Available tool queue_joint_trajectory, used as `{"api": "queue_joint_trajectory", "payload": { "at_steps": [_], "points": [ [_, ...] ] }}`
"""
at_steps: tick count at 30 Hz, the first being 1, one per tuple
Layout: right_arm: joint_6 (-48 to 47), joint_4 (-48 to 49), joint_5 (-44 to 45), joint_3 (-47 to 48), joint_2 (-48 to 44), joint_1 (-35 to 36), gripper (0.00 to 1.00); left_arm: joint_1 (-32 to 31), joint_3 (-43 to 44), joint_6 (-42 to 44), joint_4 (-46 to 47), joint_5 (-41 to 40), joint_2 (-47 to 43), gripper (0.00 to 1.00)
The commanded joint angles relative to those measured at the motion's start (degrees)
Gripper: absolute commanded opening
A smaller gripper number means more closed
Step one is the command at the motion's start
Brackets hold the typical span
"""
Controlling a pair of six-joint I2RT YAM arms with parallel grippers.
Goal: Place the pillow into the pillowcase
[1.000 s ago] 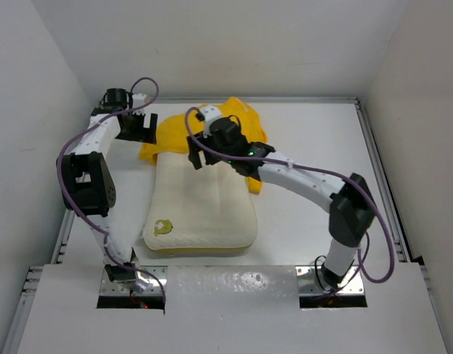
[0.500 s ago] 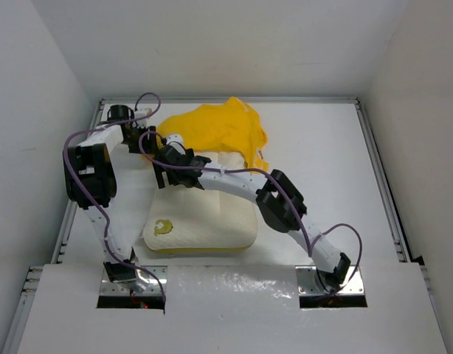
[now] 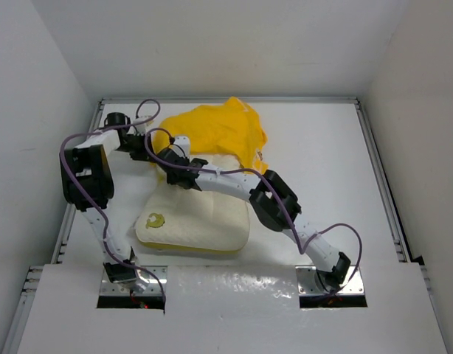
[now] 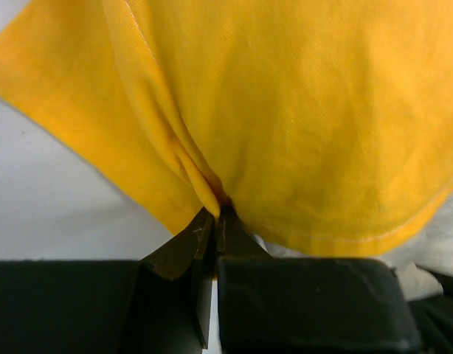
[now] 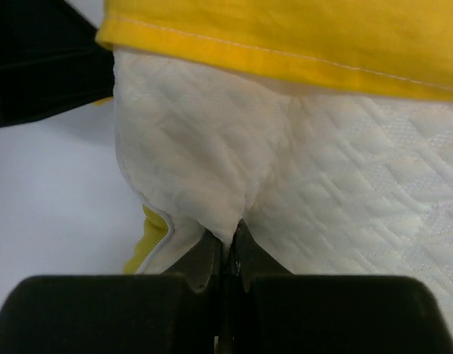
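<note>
Left wrist: left gripper [image 4: 218, 214] pinches a pillowcase [image 4: 285, 110] fold at its tips; right wrist: right gripper [image 5: 228, 236] clamps the pillow [image 5: 344, 192] corner, hem just beyond; most pillow lies outside.

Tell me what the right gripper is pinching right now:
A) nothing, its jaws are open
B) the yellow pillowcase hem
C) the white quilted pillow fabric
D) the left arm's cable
C: the right wrist view shows the right gripper shut on a fold of the quilted white pillow, with the yellow pillowcase hem lying above the pinch.
</note>
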Motion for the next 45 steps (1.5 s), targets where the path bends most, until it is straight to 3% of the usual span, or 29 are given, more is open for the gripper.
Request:
{"api": "queue_joint_trajectory", "payload": {
  "at_steps": [1,4,10,16,20,25,27,29,33,36,39,40,42,43,45],
  "points": [
    [5.63,8.83,0.33,-5.07,-2.21,-2.44,0.00,0.66,-1.39,3.79,-5.45,3.33,-6.11,0.00],
    [6.35,15.17,4.11,-8.50,-6.00,-5.87,0.00,0.75,-0.07,8.71,-10.91,5.00,-7.09,0.00],
    [-0.24,26.06,10.70,-5.44,-11.19,-8.34,0.00,0.75,6.87,19.51,-27.07,7.55,-10.77,0.00],
    [-4.64,27.50,15.29,-0.35,-8.74,-8.78,0.00,0.40,8.98,24.18,-36.76,9.04,-12.71,0.00],
    [-6.04,29.85,18.01,-0.33,-9.00,-8.61,0.00,-0.48,6.53,23.06,-36.16,8.69,-13.60,0.00],
    [-10.18,33.54,16.44,-3.22,-10.58,-5.36,0.00,-0.40,11.34,12.25,-26.57,12.10,-10.96,0.00],
    [-6.95,35.56,14.86,-9.89,-12.16,-4.56,0.00,-0.40,16.17,14.33,-28.92,16.67,-10.09,0.00],
    [-5.45,34.27,14.33,-8.87,-10.94,-4.56,0.00,0.21,16.80,18.63,-32.44,17.13,-9.82,0.00],
    [-4.29,31.80,12.83,-1.14,-3.31,-4.56,0.00,3.03,9.62,30.50,-41.40,14.41,-9.46,0.00],
    [-3.15,30.92,10.38,5.54,3.03,-4.56,0.00,0.84,1.70,36.05,-43.26,10.81,-10.43,0.00],
    [-5.94,36.61,6.08,1.36,2.17,-4.56,0.00,-1.54,0.98,34.23,-42.83,6.76,-11.75,0.36],
    [-9.26,39.33,3.80,-6.41,-2.45,-4.56,0.31,-1.45,4.81,32.99,-43.18,5.71,-11.31,0.40],
    [-10.70,44.86,3.77,-14.80,-8.44,-4.65,0.56,-1.71,10.45,29.14,-43.27,4.48,-10.61,0.48],
    [-11.57,45.76,4.39,-21.89,-11.52,-5.00,0.72,-1.80,17.35,27.72,-43.10,2.90,-10.43,0.52],
    [-12.20,44.73,5.79,-27.38,-20.49,-5.79,0.78,-2.50,24.59,21.77,-40.38,1.05,-9.29,0.68]
  ]
}}
